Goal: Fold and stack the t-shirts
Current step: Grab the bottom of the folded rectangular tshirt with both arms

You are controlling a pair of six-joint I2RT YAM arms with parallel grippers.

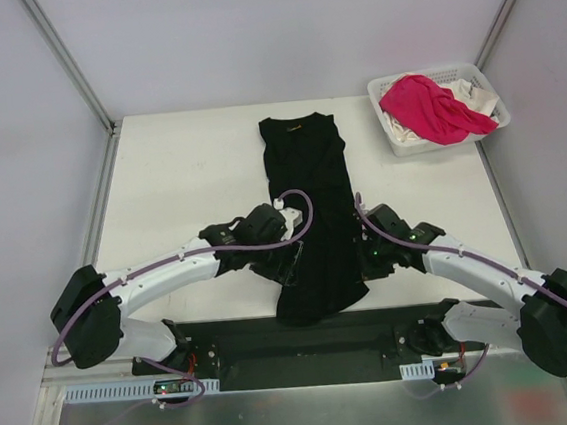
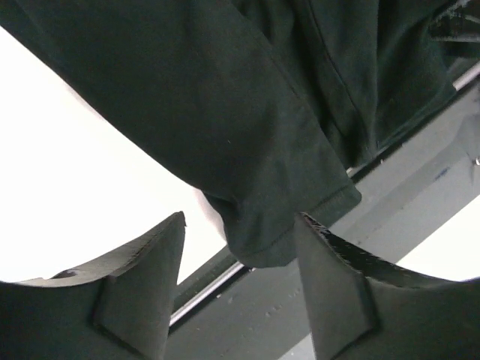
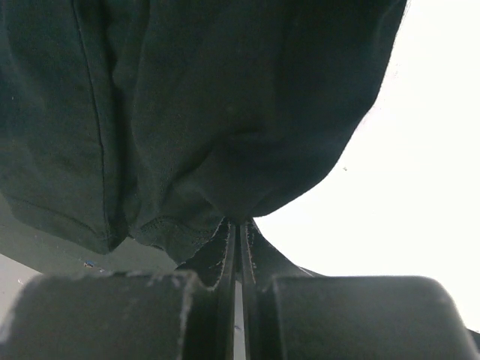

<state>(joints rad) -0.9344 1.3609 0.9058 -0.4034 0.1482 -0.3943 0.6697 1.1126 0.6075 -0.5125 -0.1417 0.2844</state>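
Observation:
The black t-shirt (image 1: 307,200) lies as a long narrow strip down the middle of the table, its lower end drooping over the near edge. My left gripper (image 1: 290,262) is at its left edge, open; in the left wrist view a hem corner of the shirt (image 2: 247,112) hangs between the spread fingers of the gripper (image 2: 240,225), touching neither. At the shirt's right edge my right gripper (image 1: 368,260) is shut, with the cloth (image 3: 225,97) puckered into its tips (image 3: 238,223). The pink t-shirt (image 1: 434,108) and a white one (image 1: 482,101) lie in the basket.
The white lattice basket (image 1: 395,139) stands at the far right corner of the white table (image 1: 179,172). A black base plate (image 1: 306,346) runs along the near edge between the arm mounts. Grey walls enclose the table on three sides.

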